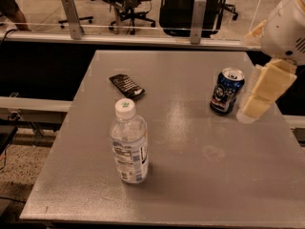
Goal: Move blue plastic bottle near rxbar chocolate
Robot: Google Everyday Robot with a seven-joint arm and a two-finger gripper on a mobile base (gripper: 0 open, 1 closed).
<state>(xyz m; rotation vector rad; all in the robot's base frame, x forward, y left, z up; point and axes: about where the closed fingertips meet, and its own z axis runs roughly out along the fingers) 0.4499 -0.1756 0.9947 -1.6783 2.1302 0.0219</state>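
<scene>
The blue plastic bottle [128, 143] stands upright near the front left of the grey table [190, 175]; it is clear, with a white cap and a white-blue label. The rxbar chocolate [127, 86], a flat black bar, lies behind it toward the table's back left. My gripper [263, 93] hangs at the right edge of the view, over the table's right side, next to the blue can and well away from the bottle. It holds nothing.
A blue drink can [227, 91] stands upright at the right middle of the table, just left of my gripper. A glass barrier with metal posts [197, 20] runs behind the table. Office chairs stand beyond it.
</scene>
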